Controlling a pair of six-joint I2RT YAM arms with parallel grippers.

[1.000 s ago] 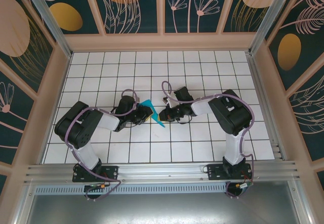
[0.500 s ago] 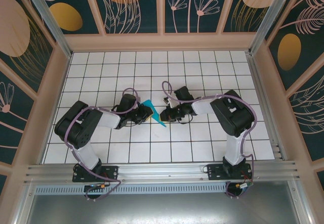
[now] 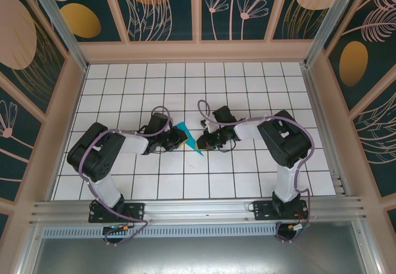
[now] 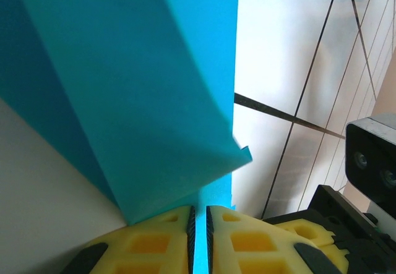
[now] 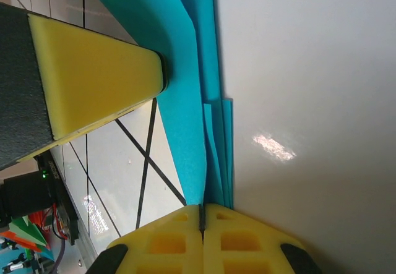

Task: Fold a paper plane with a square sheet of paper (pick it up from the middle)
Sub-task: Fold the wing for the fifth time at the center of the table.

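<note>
The cyan-blue sheet of paper is folded into a narrow pointed shape like a paper plane and lies between my two grippers on the table's middle. My left gripper rests slightly open at its left side. In the left wrist view the yellow fingers are slightly apart, with paper showing in the gap, and the creased paper fans out above my left gripper. My right gripper holds the right side. Its jaws are pressed together on the stacked paper layers. A left finger presses the paper from the side.
The white gridded table stretches out all round the arms. Wooden walls with patterned panels close in the back and both sides. The black body of the right gripper sits close to the paper in the left wrist view.
My left gripper has closed a little, and so has the right gripper. The paper between them looks slightly narrower. Both grippers have stayed at the paper.
</note>
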